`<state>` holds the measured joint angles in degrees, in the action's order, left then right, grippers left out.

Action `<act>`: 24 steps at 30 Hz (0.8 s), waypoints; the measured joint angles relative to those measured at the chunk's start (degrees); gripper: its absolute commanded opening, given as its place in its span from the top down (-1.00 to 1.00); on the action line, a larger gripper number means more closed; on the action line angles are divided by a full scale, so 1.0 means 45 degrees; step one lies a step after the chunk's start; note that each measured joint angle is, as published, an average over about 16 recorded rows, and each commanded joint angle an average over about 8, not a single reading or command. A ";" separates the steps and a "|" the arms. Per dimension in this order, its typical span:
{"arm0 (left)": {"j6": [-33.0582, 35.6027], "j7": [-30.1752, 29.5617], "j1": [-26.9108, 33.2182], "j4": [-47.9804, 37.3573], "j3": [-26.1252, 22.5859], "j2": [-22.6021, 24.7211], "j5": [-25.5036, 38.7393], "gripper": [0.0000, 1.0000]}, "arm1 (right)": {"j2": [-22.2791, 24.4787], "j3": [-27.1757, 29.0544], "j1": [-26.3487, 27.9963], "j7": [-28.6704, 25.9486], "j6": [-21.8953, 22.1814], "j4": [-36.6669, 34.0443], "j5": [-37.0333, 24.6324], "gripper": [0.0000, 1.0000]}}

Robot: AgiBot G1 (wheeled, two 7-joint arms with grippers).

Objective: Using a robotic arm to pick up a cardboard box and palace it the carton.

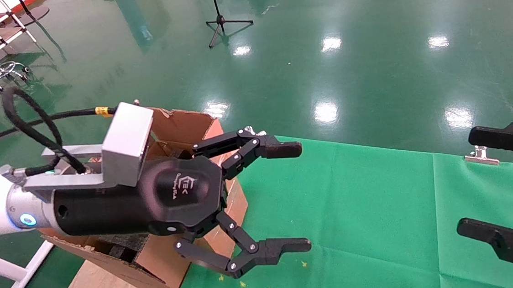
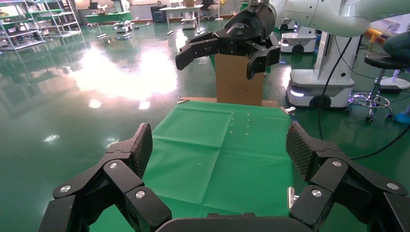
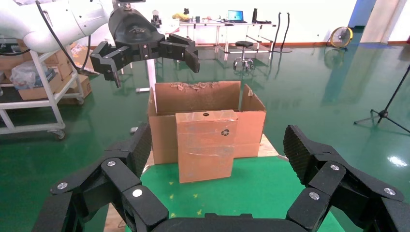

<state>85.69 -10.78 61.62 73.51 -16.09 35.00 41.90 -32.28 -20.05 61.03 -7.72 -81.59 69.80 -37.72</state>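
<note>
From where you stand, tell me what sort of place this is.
Probably a robot lab or workshop hall: glossy green floor, another white robot base, desks with a laptop and a storage cart.

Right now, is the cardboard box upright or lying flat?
Upright. In the right wrist view the cardboard box stands on end on the green cloth, in front of the carton; touching or not, cannot tell.
</note>
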 measured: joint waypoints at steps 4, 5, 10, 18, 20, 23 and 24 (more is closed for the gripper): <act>0.0000 0.0000 0.0000 0.0000 0.0000 0.0000 0.0000 -1.00 | 0.0000 0.0000 0.0000 0.0000 0.0000 0.0000 0.0000 -1.00; 0.0000 0.0000 0.0000 0.0000 0.0000 0.0000 0.0000 -1.00 | 0.0000 0.0000 0.0000 0.0000 0.0000 0.0000 0.0000 -1.00; 0.0000 0.0001 -0.0001 0.0001 0.0001 -0.0001 0.0001 -1.00 | 0.0000 0.0000 0.0000 0.0000 0.0000 0.0000 0.0000 -1.00; -0.0142 -0.0001 0.0115 0.0061 -0.0065 -0.0124 0.0394 -1.00 | 0.0000 0.0000 0.0000 0.0000 0.0000 0.0000 0.0000 0.58; -0.0271 -0.0041 0.0233 0.0119 -0.0138 -0.0211 0.0751 -1.00 | 0.0000 0.0000 0.0000 0.0000 0.0000 0.0000 0.0000 0.94; -0.0542 -0.0182 0.0476 0.0196 -0.0282 -0.0336 0.1413 -1.00 | 0.0000 0.0000 0.0000 0.0000 0.0000 0.0000 0.0000 1.00; -0.0635 -0.0235 0.0560 0.0220 -0.0333 -0.0377 0.1640 -1.00 | 0.0000 0.0000 0.0000 0.0000 0.0000 0.0000 0.0000 1.00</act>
<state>82.83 -11.84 64.15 74.50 -17.58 33.31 49.27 -32.28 -20.05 61.03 -7.72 -81.59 69.80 -37.72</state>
